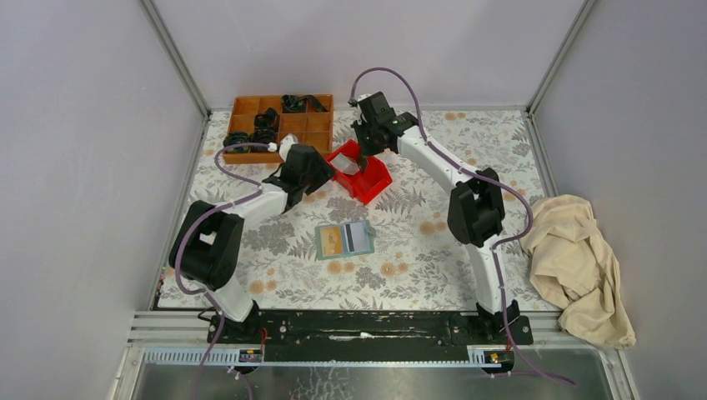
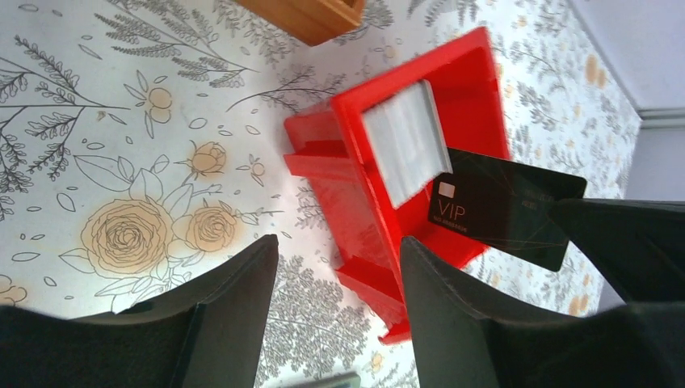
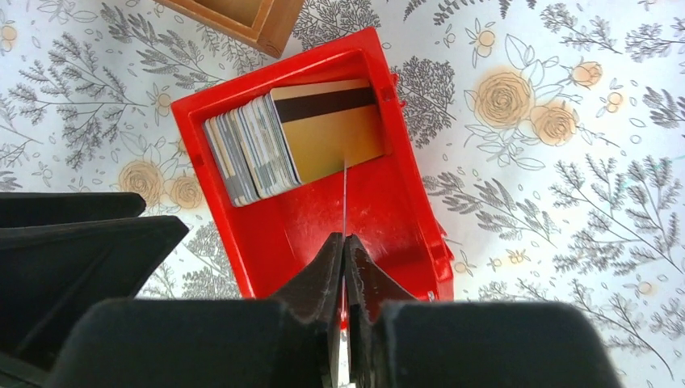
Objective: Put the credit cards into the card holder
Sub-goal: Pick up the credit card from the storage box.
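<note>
Pinching the black VIP card (image 2: pixel 501 206) edge-on, your right gripper (image 3: pixel 344 242) hangs over the red bin (image 3: pixel 388 210) mid-frame; your left gripper (image 2: pixel 338 259) just gapes wide beside it.

Obs.: red rectangular plastic bin (image 3: pixel 311 230), uniform glossy red. Black rectangular plastic card (image 2: pixel 501 210), pale gold "VIP" lettering and chip mark. Gold rectangular plastic card (image 3: pixel 335 129), dark brown stripe along one edge. Flat printed table cover (image 2: pixel 121 121), white with grey leaf sprays and pale orange roses. Flat sage-green bifold wallet (image 1: pixel 345 240), yellow-tan patch left, grey patch right. Crumpled beige fabric cloth (image 1: pixel 575 250), plain.
</note>
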`<move>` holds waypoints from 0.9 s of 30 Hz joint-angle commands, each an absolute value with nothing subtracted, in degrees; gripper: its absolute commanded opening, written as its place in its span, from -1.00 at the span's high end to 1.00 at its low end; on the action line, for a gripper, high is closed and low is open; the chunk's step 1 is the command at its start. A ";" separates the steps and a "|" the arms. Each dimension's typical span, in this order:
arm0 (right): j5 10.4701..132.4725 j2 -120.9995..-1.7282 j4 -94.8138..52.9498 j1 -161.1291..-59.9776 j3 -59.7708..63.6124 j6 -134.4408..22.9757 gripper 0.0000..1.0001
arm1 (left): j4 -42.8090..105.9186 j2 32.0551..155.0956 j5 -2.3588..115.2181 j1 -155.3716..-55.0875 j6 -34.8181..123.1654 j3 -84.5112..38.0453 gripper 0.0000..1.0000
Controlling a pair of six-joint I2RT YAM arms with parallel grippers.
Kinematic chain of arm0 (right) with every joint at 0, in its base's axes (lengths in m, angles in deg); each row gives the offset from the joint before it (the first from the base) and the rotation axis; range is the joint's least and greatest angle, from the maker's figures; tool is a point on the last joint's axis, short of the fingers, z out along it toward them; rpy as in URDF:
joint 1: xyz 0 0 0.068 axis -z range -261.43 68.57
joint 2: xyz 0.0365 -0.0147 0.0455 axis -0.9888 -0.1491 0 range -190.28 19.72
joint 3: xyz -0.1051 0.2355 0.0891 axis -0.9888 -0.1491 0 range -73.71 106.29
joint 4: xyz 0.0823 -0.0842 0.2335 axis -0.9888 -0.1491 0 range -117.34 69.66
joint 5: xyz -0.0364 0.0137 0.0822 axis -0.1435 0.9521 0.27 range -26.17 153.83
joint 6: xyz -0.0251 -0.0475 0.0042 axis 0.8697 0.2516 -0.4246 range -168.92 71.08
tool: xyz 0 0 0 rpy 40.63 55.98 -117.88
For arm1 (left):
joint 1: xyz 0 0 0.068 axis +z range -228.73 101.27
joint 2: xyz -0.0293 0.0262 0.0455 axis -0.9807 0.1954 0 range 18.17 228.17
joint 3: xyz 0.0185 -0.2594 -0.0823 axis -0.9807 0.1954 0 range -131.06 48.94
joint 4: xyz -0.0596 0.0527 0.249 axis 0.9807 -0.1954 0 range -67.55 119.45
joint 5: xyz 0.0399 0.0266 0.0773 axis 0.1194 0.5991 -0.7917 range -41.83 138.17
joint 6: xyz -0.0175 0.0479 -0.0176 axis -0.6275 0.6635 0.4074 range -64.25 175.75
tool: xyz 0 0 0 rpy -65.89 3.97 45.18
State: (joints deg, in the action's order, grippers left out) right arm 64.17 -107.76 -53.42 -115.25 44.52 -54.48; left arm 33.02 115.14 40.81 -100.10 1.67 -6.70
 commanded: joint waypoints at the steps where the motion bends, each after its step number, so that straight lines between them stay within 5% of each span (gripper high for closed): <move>1: 62.64 -98.85 -53.71 -116.07 42.93 -53.31 1.00 | 37.65 109.29 44.50 -99.82 5.98 -4.64 -0.30; 27: 101.29 -66.79 -49.57 -114.40 3.90 -66.37 1.00 | 48.88 99.41 94.72 -99.57 17.35 3.69 -0.28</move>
State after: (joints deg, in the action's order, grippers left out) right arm 93.39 -70.80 -54.03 -115.16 6.32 -62.83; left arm 44.22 101.65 85.31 -99.94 16.57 1.76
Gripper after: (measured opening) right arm 0.043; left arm 0.644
